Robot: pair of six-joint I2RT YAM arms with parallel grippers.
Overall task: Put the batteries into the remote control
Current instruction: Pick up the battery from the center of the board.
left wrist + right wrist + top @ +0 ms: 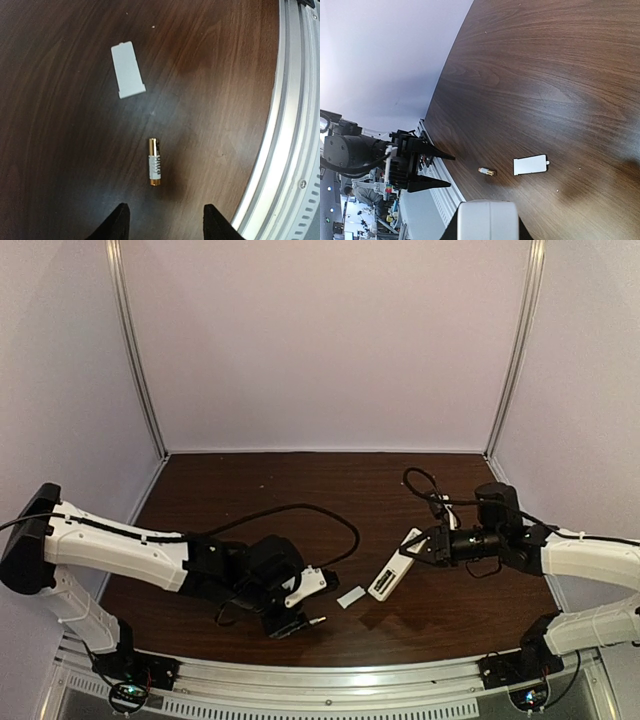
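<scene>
While the right gripper (418, 548) clamps one end of the remote control (393, 572), the left gripper (303, 621) hovers near a battery (318, 620).
Left wrist: fingers (118, 222) half open, empty, aimed at the gold-capped battery for a pinch; its label is unreadable. Right wrist: remote control gripped, likely steadied for loading.

A small white cover (128, 69) lay flat on the dark wooden table (300, 475). A silvery metal rail (295, 125) ran along the table's near edge, and pale walls (330, 340) stood around it.
</scene>
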